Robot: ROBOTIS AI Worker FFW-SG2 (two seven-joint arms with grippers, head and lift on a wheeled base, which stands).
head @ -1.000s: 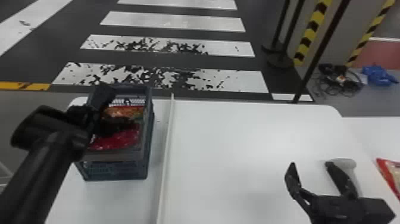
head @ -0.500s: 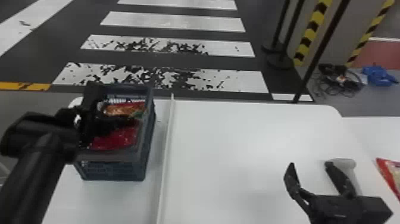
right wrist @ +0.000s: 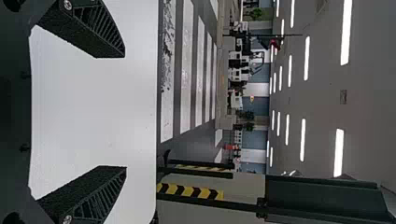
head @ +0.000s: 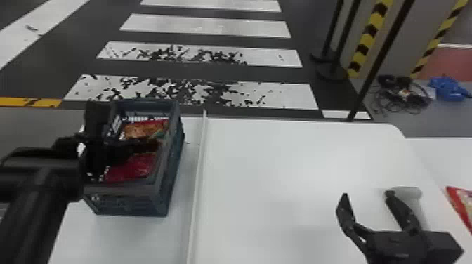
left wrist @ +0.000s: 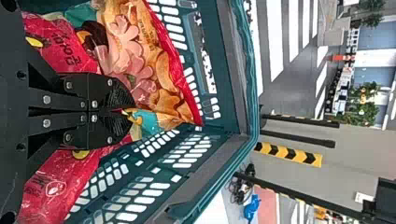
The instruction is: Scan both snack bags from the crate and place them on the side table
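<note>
Inside the dark crate [head: 172, 168] at the left, my left gripper [head: 154, 144] is down among the snack packaging, where orange [head: 142, 130] and red [head: 135, 168] parts show. The left wrist view has my left gripper [left wrist: 125, 111] with its fingers together on the pinched corner of a colourful snack bag [left wrist: 144, 60]; red packaging [left wrist: 51, 186] lies beside and under the fingers. My right gripper [head: 367, 196] is parked over the table's right side. In its wrist view, the right gripper [right wrist: 122, 111] is spread open with nothing held. Beside it stands a grey-white handheld scanner [head: 411, 193].
A thin raised white strip [head: 200, 168] runs along the white table [head: 281, 168], between the crate and the right part. Another red bag [head: 460, 207] lies on the side table [head: 435, 154] at the right edge. Dark posts [head: 382, 59] stand beyond the table.
My left arm has shifted left and slightly back toward the robot, its gripper staying in the crate. The crate has turned a little. My right arm has kept still.
</note>
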